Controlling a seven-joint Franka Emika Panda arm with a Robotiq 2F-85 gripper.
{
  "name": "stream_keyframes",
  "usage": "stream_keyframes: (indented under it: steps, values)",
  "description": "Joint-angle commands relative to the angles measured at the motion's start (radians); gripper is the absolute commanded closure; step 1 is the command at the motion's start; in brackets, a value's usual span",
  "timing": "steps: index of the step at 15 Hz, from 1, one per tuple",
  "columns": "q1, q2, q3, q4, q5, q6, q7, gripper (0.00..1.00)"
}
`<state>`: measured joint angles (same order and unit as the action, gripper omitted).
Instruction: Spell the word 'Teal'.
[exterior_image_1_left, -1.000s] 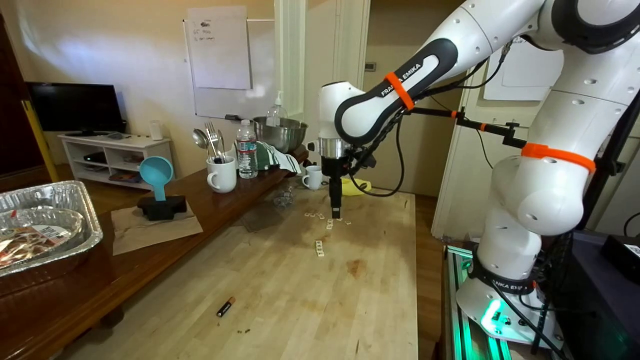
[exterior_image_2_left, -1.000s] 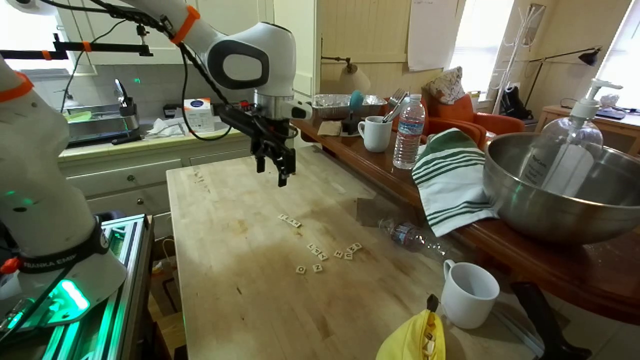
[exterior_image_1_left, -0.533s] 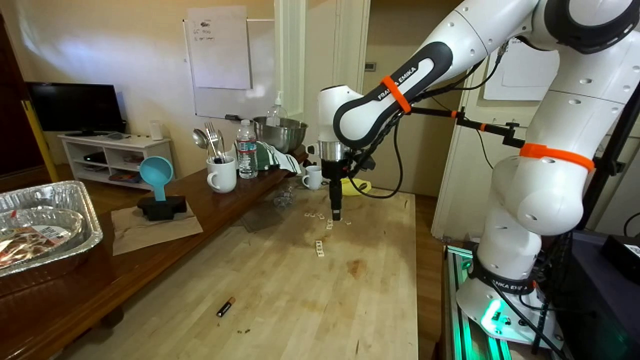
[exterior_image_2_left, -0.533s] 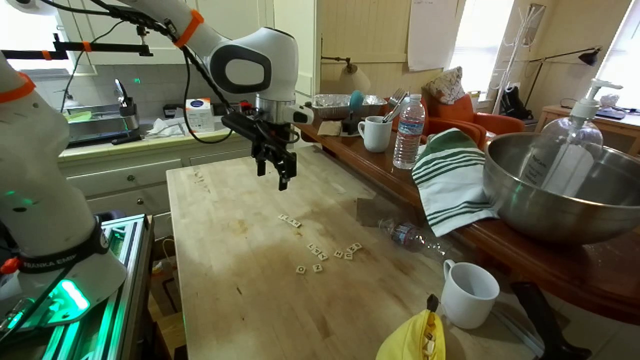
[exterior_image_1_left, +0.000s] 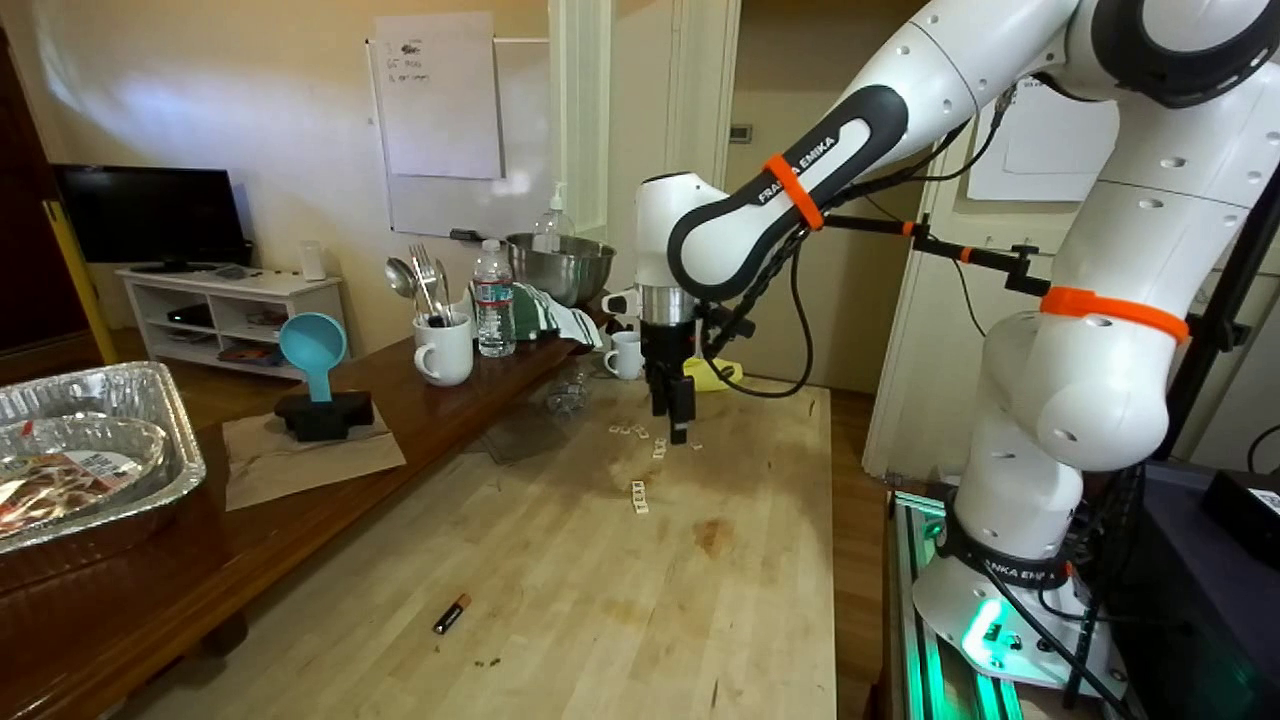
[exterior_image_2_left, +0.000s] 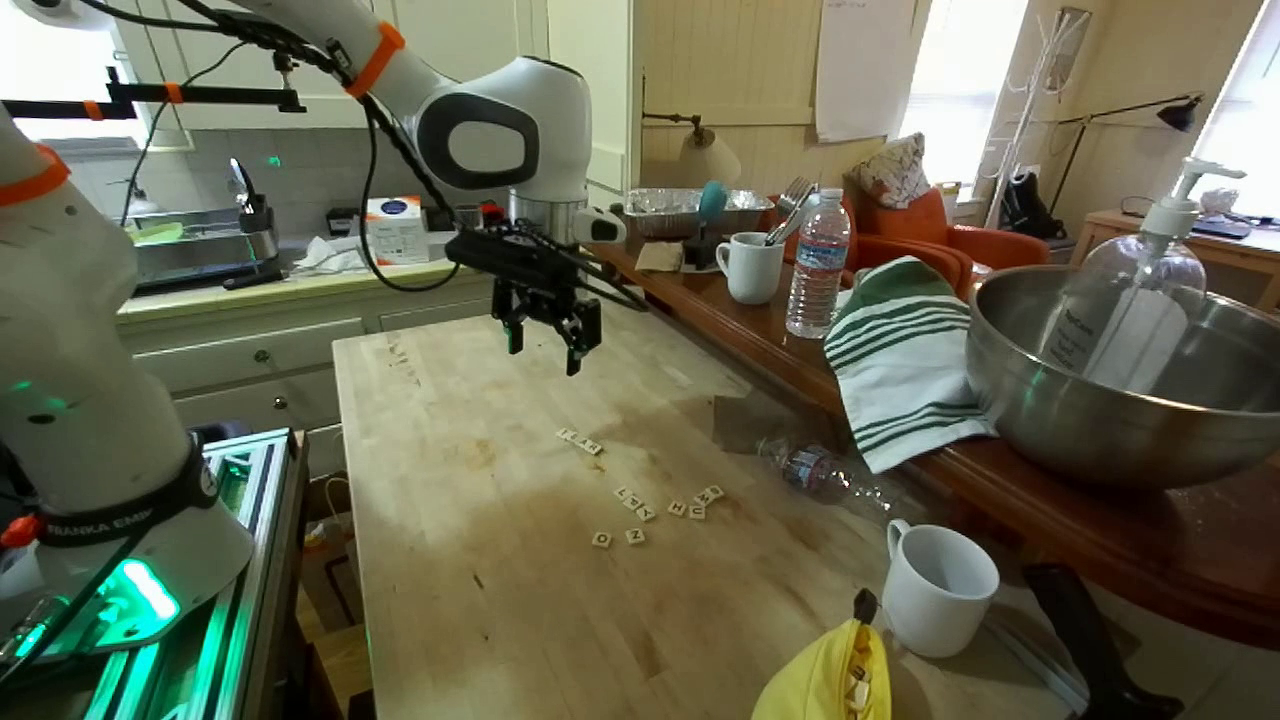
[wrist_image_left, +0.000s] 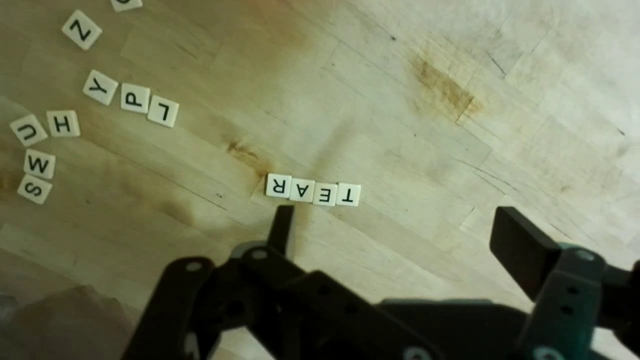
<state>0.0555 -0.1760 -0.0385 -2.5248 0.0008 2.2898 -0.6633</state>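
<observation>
Row of four small square cream tiles (wrist_image_left: 322, 194) on the pale wood-plank bench (exterior_image_2_left: 500, 610), reads TEAR, upside down in the wrist view. Task wants L, so the square cream R tile (wrist_image_left: 278, 185) on the end looks like the one to swap. The small square cream L tile (wrist_image_left: 163, 111) lies well apart from the row, touching or nearly touching the square cream P tile (wrist_image_left: 135, 98). Black two-fingered pincer (wrist_image_left: 396, 225) hangs over the bench, jaws spread wide, holding nothing.

Handling, my guess: light, stiff, not fragile; thin, so little edge to pinch, and smooth sides could slip. Grip L across the two edges not facing P, upper and lower in the wrist view; jaws spread sideways there, so pincer probably needs turning. Same edges for R, since the square cream A tile (wrist_image_left: 302, 190) sits against it.

Looks: flat, face up, black capitals; L slightly askew; row a bit stepped. Plastic or wood, can't tell.
</observation>
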Motion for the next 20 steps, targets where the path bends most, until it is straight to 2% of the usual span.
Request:
stream_keyframes:
  steps: [1,3,8,9,10,11,19,20]
  values:
    - [0.009,0.015,-0.02,-0.035,0.028,0.103,-0.17,0.0]
    - [0.004,0.031,-0.022,-0.05,0.029,0.174,-0.209,0.0]
    - [0.002,0.086,-0.025,-0.071,0.09,0.252,-0.27,0.0]
    - [-0.001,0.099,-0.022,-0.071,0.095,0.265,-0.274,0.06]
    - [-0.005,0.111,-0.019,-0.074,0.089,0.286,-0.269,0.26]
    - [-0.006,0.125,-0.018,-0.074,0.099,0.304,-0.276,0.34]
    - [-0.032,0.233,0.006,-0.065,0.079,0.457,-0.129,0.95]
    - [-0.035,0.243,0.008,-0.062,0.076,0.46,-0.099,0.99]
